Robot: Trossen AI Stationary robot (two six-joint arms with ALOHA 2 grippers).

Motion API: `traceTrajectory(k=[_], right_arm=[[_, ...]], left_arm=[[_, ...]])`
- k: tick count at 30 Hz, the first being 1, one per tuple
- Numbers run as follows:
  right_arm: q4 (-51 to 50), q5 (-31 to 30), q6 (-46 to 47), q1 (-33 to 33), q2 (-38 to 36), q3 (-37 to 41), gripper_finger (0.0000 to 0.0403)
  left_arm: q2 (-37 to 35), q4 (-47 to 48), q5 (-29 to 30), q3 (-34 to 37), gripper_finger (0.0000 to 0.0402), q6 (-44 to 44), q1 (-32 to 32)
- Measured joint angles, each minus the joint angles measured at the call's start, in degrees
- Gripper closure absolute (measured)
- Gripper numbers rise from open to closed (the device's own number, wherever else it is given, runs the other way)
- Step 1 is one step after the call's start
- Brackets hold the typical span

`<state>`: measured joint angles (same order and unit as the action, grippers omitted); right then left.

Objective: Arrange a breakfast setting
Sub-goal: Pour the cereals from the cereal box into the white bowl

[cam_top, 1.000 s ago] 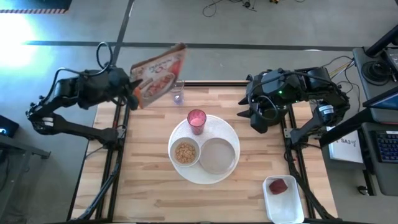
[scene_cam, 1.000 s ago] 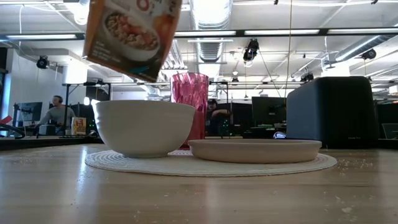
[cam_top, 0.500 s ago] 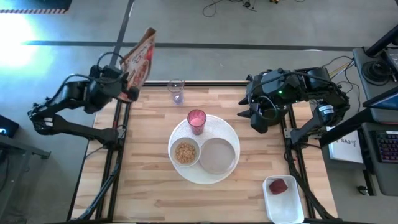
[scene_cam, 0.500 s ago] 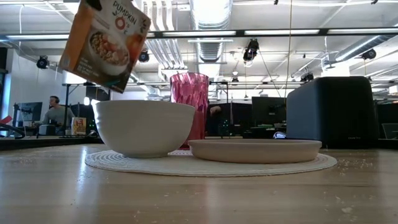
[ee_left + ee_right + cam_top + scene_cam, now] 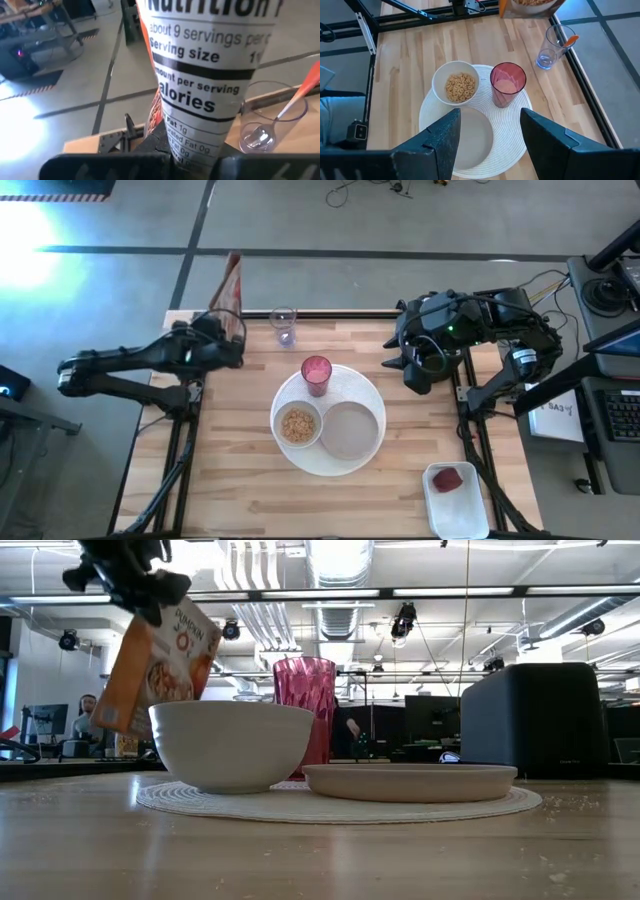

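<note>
The left gripper (image 5: 222,340), jaws clamped on an orange cardboard cereal box (image 5: 231,288), held it upright at the wooden surface's (image 5: 240,470) far-left corner. The right gripper (image 5: 412,370) waited, jaws apart. The cereal-filled small white bowl (image 5: 297,425) sat on the round white ribbed placemat (image 5: 370,392).

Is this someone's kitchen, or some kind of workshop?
Most likely a robotics lab or open workspace, not a kitchen. The wooden table sits on a concrete floor, exposed ceiling ducts run overhead, and a person at a desk works in the background.
</note>
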<state>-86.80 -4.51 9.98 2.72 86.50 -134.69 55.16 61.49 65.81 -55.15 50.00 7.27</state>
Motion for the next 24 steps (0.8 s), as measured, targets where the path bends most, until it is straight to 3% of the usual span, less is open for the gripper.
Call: traceTrajectory(k=[15,24], right_arm=[[0.1,0.0,-1.3,0.0,0.0,0.1,0.0209],[0.4,0.0,-22.0,0.0,0.0,0.2,0.0209]], left_arm=[[0.0,-2.4,4.2,12.3,0.0401,17.9,0.1],[0.0,-2.4,5.8,14.5,0.0402,18.6,0.3]])
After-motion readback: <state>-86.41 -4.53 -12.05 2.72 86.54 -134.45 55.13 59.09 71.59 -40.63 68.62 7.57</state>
